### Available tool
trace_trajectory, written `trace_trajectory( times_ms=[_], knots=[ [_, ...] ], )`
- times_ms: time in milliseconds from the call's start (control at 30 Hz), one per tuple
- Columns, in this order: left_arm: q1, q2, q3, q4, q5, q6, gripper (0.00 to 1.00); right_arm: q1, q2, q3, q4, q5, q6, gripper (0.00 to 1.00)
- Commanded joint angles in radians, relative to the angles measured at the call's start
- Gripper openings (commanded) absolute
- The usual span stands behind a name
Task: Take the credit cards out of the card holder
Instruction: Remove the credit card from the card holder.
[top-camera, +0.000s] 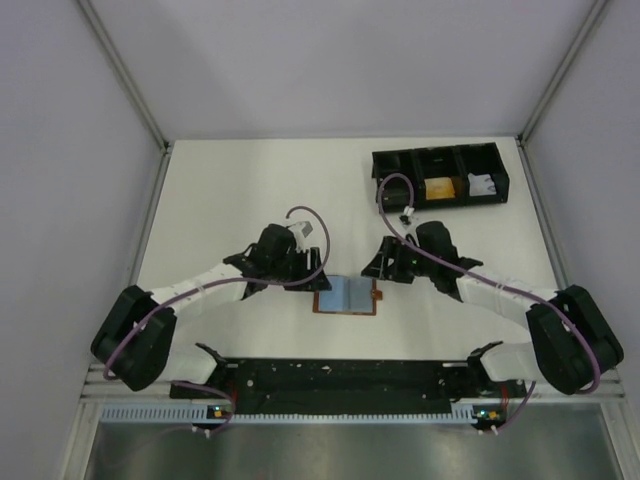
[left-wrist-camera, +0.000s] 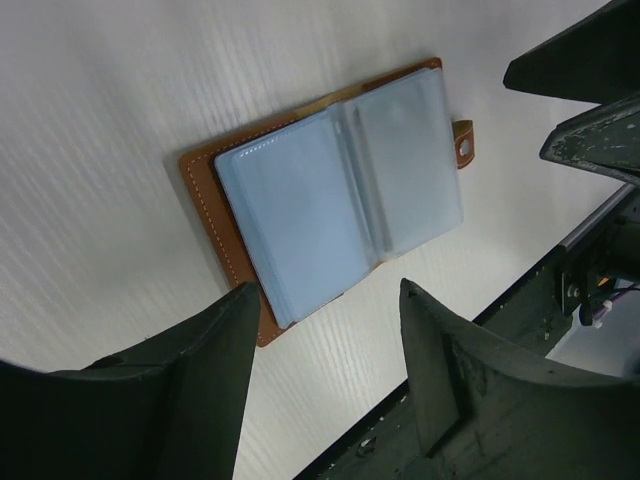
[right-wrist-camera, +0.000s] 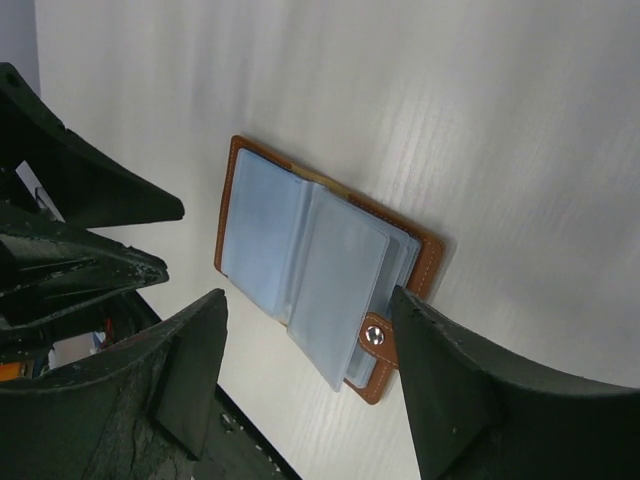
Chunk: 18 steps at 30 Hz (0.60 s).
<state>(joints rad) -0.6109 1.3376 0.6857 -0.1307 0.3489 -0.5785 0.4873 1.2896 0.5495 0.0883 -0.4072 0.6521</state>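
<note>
The brown card holder (top-camera: 348, 296) lies open and flat on the white table between my two grippers. Its pale blue plastic sleeves (left-wrist-camera: 330, 190) are fanned out, and I cannot make out credit cards inside them. The closure tab (right-wrist-camera: 375, 337) with its metal snap sticks out at the right edge. My left gripper (top-camera: 312, 275) hovers at the holder's left side, open, its fingers (left-wrist-camera: 215, 340) astride the near corner with bare table between them. From the right side, my right gripper (top-camera: 383, 268) stands open too, with one finger (right-wrist-camera: 440, 340) close beside the tab. Neither gripper holds anything.
A black three-compartment tray (top-camera: 385, 160) stands at the back right, with a yellow item and a white item in it. Grey walls close the table on the left, back and right. The black base rail (top-camera: 340, 375) runs along the near edge.
</note>
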Motion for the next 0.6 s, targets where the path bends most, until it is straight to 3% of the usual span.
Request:
trace_trajectory(
  times_ms=[0,333,567],
  knots=[
    [-0.009,0.038,-0.031,0.055,0.001,-0.024,0.58,0.019,0.048,0.021,0.083,-0.035,0.004,0.66],
    [-0.033,0.092,-0.071,0.085,0.001,-0.063,0.33,0.033,0.140,0.044,0.105,-0.061,-0.014,0.64],
    [-0.043,0.097,-0.083,0.101,0.002,-0.080,0.26,0.050,0.168,0.070,0.114,-0.100,-0.012,0.62]
  ],
)
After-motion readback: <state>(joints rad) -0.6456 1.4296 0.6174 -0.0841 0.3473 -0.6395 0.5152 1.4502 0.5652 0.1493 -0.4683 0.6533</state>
